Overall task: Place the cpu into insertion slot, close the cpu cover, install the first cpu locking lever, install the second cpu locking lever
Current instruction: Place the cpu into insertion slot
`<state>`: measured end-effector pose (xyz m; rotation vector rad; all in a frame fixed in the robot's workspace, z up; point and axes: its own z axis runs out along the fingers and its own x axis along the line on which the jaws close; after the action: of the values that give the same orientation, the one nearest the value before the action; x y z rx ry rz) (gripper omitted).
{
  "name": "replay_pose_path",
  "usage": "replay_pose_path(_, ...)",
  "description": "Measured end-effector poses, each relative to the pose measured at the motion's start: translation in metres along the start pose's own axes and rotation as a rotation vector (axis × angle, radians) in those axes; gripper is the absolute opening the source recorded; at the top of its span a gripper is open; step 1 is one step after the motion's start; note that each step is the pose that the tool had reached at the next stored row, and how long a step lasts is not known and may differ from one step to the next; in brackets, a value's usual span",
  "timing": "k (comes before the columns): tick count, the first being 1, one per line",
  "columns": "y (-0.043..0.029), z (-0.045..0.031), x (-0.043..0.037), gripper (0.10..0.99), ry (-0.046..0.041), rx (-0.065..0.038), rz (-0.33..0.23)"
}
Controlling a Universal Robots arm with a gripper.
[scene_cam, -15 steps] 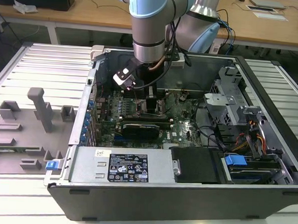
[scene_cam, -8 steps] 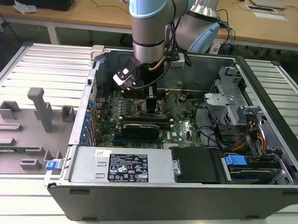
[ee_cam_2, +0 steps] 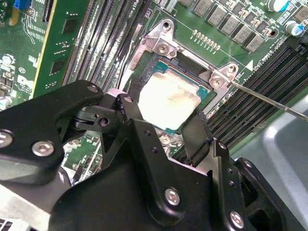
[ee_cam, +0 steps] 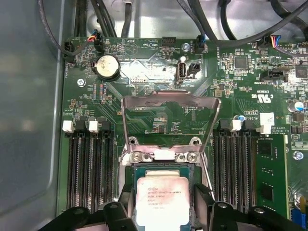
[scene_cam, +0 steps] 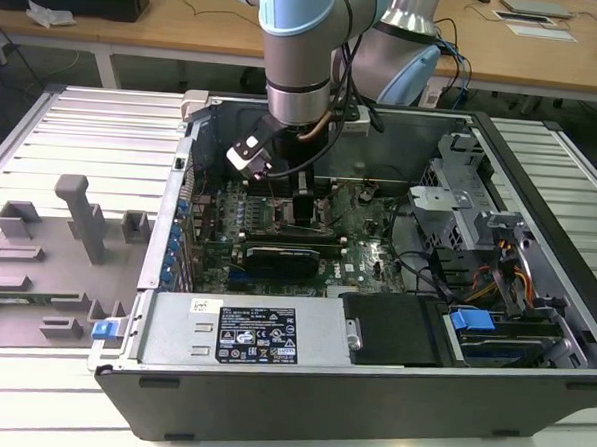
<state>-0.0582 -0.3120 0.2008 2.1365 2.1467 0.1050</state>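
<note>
**The cpu (ee_cam_2: 168,98) at the insertion slot (ee_cam_2: 155,65), cover raised**

Mid-frame in the exterior view, inside the open computer case (scene_cam: 369,412): the gripper (scene_cam: 305,199), astride the cpu. Clamped or let go, cannot tell. Probably light, thin and stiff, with fragile contacts underneath. Best held level, by opposite edges. Shown in the first wrist view, not the second: the cpu cover (ee_cam: 168,97) tilted open.
</note>
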Motion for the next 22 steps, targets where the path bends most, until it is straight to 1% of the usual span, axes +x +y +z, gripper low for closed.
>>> replay_pose_path(3, 0.0001, -0.0007, 0.0000, 0.612, -0.0151, 0.000, -0.002)
replay_pose_path(4, 0.0001, -0.0006, 0.0001, 0.612, -0.0238, 0.000, -0.003)
replay_pose_path(6, 0.0002, -0.0017, 0.0000, 0.612, -0.0250, 0.000, -0.003)
replay_pose_path(9, 0.0012, -0.0092, -0.0002, 0.612, -0.0247, 0.000, -0.003)
replay_pose_path(14, 0.0013, -0.0103, -0.0002, 0.612, -0.0246, 0.000, -0.003)
replay_pose_path(15, 0.0013, -0.0105, -0.0002, 0.596, -0.0247, 0.000, -0.003)
replay_pose_path(17, 0.0013, -0.0107, -0.0003, 0.467, -0.0247, 0.000, -0.003)
replay_pose_path(19, 0.0014, -0.0109, -0.0003, 0.467, -0.0246, 0.000, -0.003)
replay_pose_path(20, 0.0014, -0.0110, -0.0003, 0.345, -0.0246, 0.000, -0.003)
replay_pose_path(22, 0.0014, -0.0114, -0.0003, 0.227, -0.0246, 0.000, -0.003)
